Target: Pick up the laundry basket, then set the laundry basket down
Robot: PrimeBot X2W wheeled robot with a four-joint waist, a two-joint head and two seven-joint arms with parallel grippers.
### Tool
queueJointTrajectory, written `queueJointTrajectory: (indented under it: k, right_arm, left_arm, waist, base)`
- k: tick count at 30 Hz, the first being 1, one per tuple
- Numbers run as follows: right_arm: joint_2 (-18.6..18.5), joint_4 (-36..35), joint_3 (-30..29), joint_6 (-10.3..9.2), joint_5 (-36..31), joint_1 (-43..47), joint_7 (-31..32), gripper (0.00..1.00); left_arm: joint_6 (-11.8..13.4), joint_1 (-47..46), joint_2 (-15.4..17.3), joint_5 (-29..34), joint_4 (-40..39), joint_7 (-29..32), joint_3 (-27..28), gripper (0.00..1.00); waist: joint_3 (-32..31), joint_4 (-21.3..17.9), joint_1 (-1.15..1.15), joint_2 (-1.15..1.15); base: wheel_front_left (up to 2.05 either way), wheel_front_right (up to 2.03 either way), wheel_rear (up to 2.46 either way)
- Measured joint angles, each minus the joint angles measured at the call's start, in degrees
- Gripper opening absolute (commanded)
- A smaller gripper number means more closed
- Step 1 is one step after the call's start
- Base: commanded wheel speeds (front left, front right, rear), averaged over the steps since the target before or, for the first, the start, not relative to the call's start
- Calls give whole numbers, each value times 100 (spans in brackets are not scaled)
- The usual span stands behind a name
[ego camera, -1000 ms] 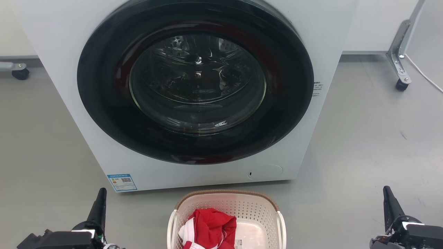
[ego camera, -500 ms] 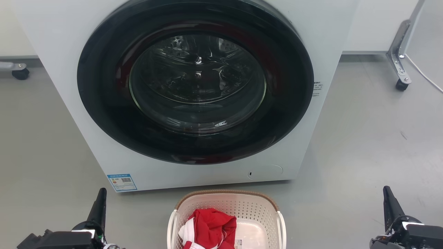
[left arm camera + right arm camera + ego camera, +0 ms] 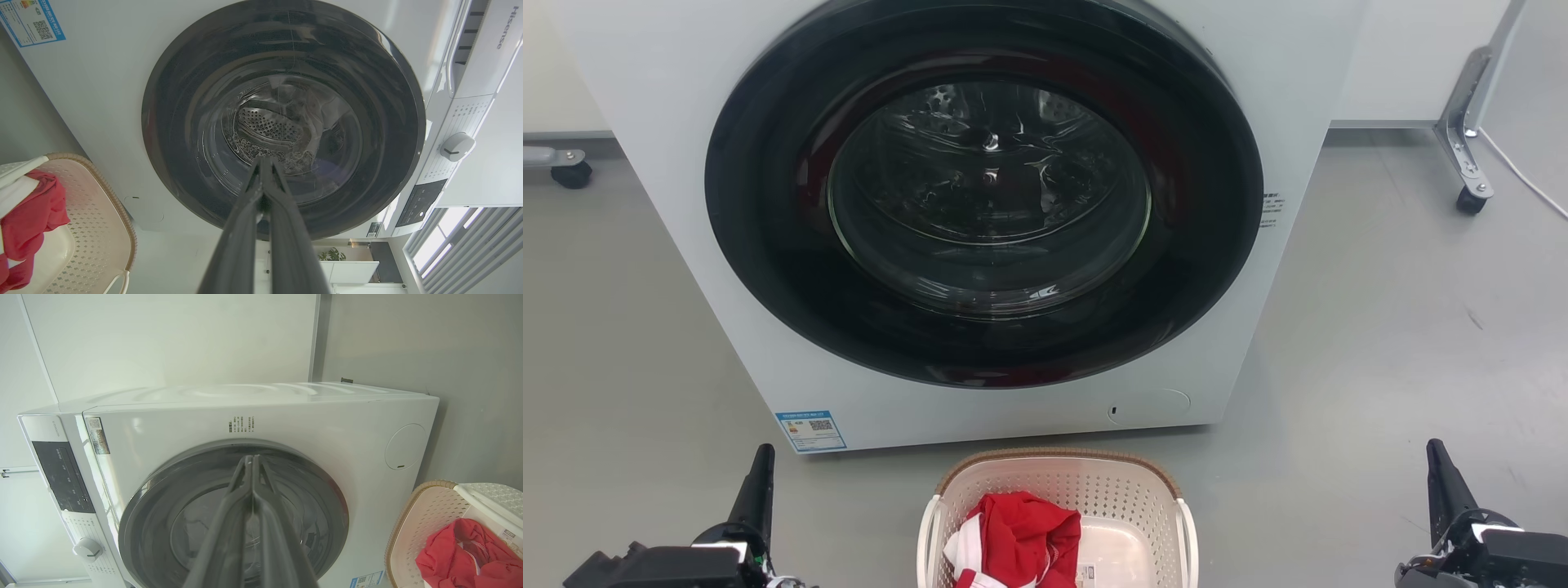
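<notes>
Both pincers closed; left wrist view shows washer dial.

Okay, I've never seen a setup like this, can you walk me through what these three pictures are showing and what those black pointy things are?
The black pointy things are a robot's two grippers. The head view looks down from the robot's head: the left gripper and right gripper flank the laundry basket, which sits on the grey floor in front of a white washing machine with its round door closed. A red and white garment lies in the basket. The other two views come from cameras on each wrist, looking along that gripper's fingers, which are pressed together. Neither gripper holds anything.
</notes>
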Motion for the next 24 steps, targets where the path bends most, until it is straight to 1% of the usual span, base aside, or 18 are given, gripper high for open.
queueJointTrajectory:
  k: [24]
  right_arm:
    - [1, -1, 0, 0, 0, 0, 0, 0]
  left_arm:
    - [0, 0, 0, 0, 3, 0, 0, 0]
  waist:
    - [0, 0, 1, 0]
  base:
    - [0, 0, 0]
